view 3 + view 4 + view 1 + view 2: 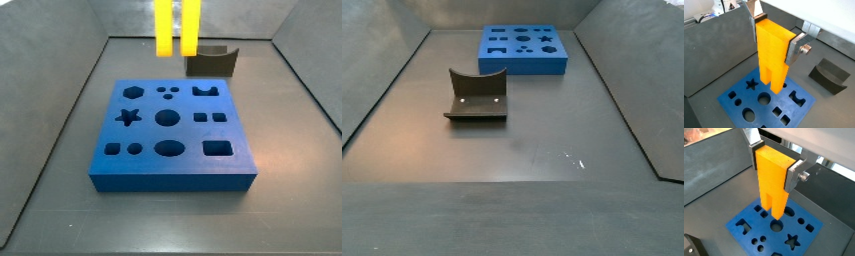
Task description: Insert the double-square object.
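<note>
The hand point(775, 44) is gripping the bright yellow double-square object point(773, 52) by its joined bar, the two square prongs hanging above the blue block point(769, 102).

A blue shape-sorter block point(524, 50) sits by the bench's far edge; a dark grey curved block point(477, 95) rests mid-bench; the jaws are out of view.

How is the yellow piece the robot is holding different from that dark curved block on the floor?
The double-square object is bright yellow; the curved block is dark grey. The double-square object is tall, with two straight prongs, while the curved block is squat with a scooped top. The gripper holds the double-square object above the blue board; the curved block rests on the floor.
</note>
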You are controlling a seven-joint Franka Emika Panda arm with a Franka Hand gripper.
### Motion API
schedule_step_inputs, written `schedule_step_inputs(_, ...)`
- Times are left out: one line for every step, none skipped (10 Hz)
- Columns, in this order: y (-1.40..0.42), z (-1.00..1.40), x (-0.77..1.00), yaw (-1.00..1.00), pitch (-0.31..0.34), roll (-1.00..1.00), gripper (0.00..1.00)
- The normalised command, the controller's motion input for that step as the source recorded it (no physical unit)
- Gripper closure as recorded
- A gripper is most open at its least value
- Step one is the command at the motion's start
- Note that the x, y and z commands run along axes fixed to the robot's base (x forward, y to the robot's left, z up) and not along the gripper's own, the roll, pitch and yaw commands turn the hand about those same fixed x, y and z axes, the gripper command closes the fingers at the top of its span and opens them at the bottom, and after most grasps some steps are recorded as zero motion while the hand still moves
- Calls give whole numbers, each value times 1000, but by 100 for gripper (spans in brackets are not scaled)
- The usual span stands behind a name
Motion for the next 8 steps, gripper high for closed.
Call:
schedule_step_inputs(-109, -314, 574, 0, 17, 0, 100)
schedule_step_inputs(-291, -423, 934, 0, 160, 119, 100)
schedule_step_inputs(-243, -380, 854, 0, 269, 193, 100)
schedule_step_inputs(-209, -323, 760, 0, 370, 257, 100)
schedule_step_inputs(-180, -186, 666, 0, 430, 283, 100)
schedule_step_inputs(-160, -69, 569, 0, 484, 266, 100)
schedule_step_inputs(-143, 0, 731, 0, 394, 156, 100)
schedule_step_inputs(0, 0, 366, -71, 27, 0, 100)
